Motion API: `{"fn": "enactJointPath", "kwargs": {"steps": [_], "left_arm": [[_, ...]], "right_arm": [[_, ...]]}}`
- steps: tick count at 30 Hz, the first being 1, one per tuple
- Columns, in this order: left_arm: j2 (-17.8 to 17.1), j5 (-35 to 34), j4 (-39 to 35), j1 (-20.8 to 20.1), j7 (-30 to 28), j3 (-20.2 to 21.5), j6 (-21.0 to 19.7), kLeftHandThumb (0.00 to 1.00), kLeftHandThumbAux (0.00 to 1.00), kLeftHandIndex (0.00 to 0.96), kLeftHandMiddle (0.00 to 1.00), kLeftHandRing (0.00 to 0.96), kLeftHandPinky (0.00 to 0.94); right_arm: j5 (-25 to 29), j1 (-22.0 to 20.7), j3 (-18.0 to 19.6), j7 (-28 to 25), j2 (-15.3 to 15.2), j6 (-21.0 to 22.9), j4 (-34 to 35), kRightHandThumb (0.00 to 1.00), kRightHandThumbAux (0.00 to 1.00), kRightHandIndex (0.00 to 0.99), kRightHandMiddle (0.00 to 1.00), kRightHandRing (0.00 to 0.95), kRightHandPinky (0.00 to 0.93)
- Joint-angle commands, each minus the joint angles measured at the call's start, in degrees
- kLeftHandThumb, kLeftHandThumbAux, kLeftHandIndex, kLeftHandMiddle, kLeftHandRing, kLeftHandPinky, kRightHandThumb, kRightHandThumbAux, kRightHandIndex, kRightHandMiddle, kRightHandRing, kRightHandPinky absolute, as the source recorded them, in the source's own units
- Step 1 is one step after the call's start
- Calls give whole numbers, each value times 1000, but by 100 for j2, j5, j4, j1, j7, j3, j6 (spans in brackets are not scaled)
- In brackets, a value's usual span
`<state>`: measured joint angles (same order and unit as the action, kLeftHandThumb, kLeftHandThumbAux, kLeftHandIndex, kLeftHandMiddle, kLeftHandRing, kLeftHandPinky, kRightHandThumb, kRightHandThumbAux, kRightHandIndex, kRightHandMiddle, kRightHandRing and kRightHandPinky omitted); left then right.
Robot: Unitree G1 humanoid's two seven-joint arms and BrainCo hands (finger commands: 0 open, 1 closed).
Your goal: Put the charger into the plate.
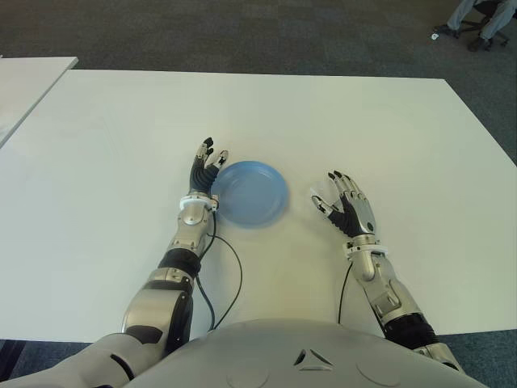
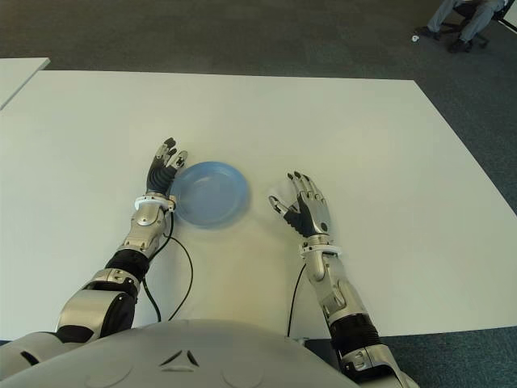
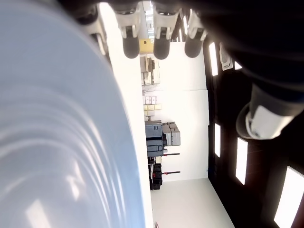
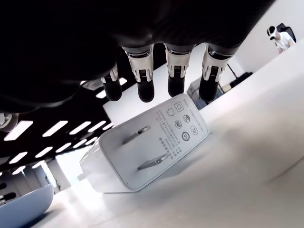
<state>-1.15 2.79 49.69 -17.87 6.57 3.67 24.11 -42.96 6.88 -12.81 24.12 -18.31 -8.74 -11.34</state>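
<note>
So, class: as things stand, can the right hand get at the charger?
Probably yes. The charger lies on the table just under the right hand's open fingers, with nothing between them.

Office-like room, grey carpet floor [image 1: 242, 32], white tables [image 1: 121, 121], seated person's legs [image 1: 472, 20] on wheeled chair
</note>
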Motion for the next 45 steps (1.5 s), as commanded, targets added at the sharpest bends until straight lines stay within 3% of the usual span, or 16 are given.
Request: {"fn": "enactJointPath", "kwargs": {"steps": [1,17,26,30,34,45], "left_arm": [[14,-13,169,160,-20,-2,-215,0,486,10,76,41,0],[-32,-7,135,204,-60,-18,-224,0,485,3,71,44,11],[-46,23,96,239,-58,-49,-216,0,478,2,76,43,1],[-50,29,84,247,-61,-58,-216,0,478,3,78,42,0],[-56,35,81,250,-75,-67,-205,0,476,1,78,39,0],[-85,35,170,242,-129,-74,-117,0,482,0,80,38,0]], "right_arm": [[-16,63,-101,28,49,78,-113,363,143,0,0,0,0],[-15,12,-207,24,-68,75,-153,325,153,0,0,0,0],[-79,-61,-328,-139,-58,287,-300,303,149,0,0,0,0],[-76,-166,-360,-148,-42,361,-488,303,143,0,0,0,0],[13,-533,-338,-65,-55,327,-1117,312,134,0,0,0,0],[-111,-748,-455,255,35,514,-1289,325,132,0,0,0,0]]}}
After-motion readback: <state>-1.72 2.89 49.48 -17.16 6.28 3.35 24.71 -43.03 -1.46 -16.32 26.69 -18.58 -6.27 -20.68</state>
